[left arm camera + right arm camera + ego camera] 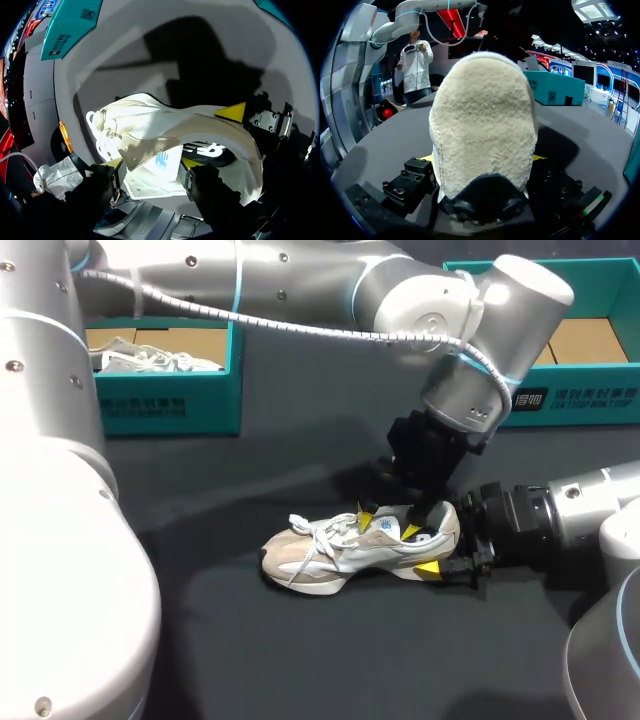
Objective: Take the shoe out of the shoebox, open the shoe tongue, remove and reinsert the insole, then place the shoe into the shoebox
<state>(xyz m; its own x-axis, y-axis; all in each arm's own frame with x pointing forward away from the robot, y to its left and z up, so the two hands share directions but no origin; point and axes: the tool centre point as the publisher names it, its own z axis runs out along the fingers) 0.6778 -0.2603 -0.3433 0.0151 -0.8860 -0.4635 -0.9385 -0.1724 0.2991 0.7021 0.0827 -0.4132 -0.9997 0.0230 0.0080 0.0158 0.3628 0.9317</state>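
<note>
A beige and white sneaker [330, 555] lies on the dark table with its toe toward the left. My left arm reaches in from the back, and its gripper [388, 525] is down in the shoe's opening. In the left wrist view the white tongue [162, 162] with a blue mark fills the gap between the two yellow fingertips [114, 162], which are closing in on its edges. My right gripper [440, 545] comes in low from the right. It is shut on the fuzzy beige heel [482, 125], with one finger along each side of the shoe.
A teal shoebox [165, 400] at the back left holds another white shoe [150, 358]. A second teal box [585, 395] with a bare cardboard floor stands at the back right. The dark tabletop [300, 660] stretches in front of the sneaker.
</note>
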